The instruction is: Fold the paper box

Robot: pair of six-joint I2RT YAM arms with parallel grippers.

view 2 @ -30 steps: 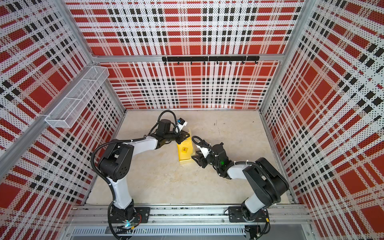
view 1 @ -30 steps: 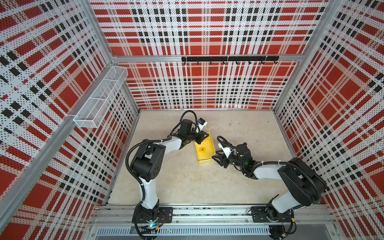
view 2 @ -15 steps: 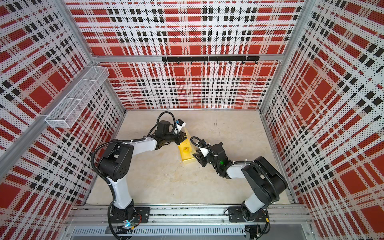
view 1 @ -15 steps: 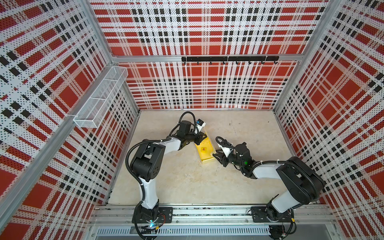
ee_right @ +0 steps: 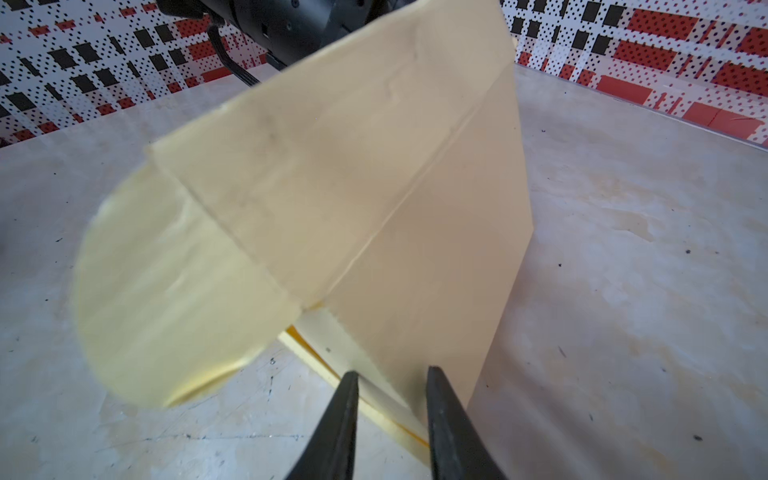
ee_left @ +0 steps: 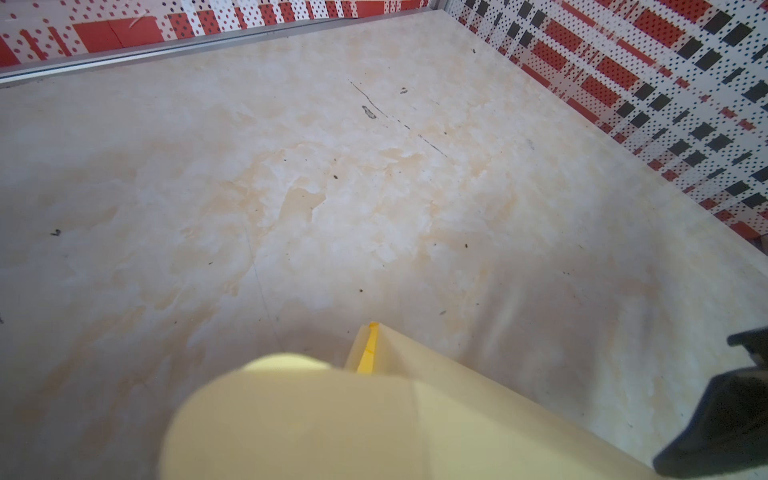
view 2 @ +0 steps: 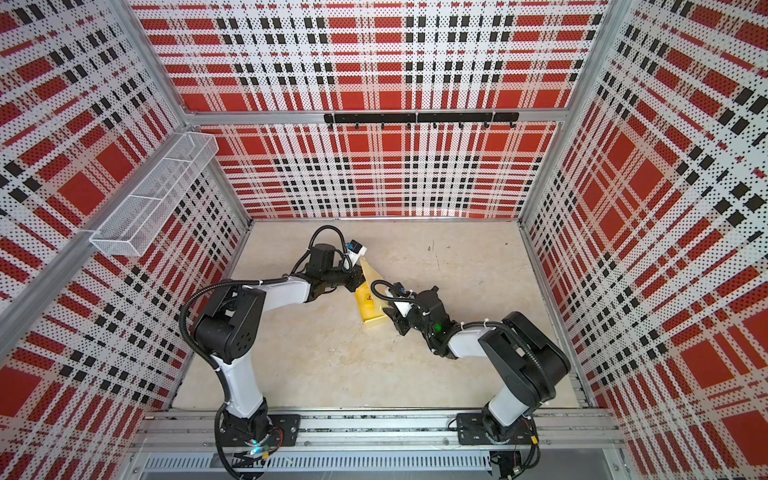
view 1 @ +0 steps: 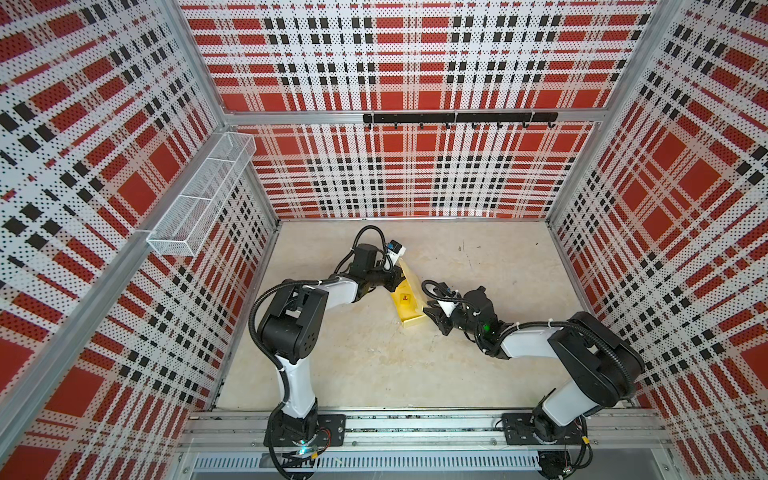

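While the paper box (view 1: 409, 307) lies near the middle of the table (view 1: 365, 365), slanted between the two arms in both top views, one pale panel stands up from it. The left gripper (view 1: 392, 279) sits at the box's far end, fingers drawn nearly together on a flap. The left wrist view shows pale card close under the camera and one black finger (ee_left: 723, 419) beside it. The right gripper (view 1: 431, 318) is at the near end. Its fingers (ee_right: 338, 419) are a narrow gap apart with the raised panel's lower edge in that gap, though whether they touch it cannot be told.
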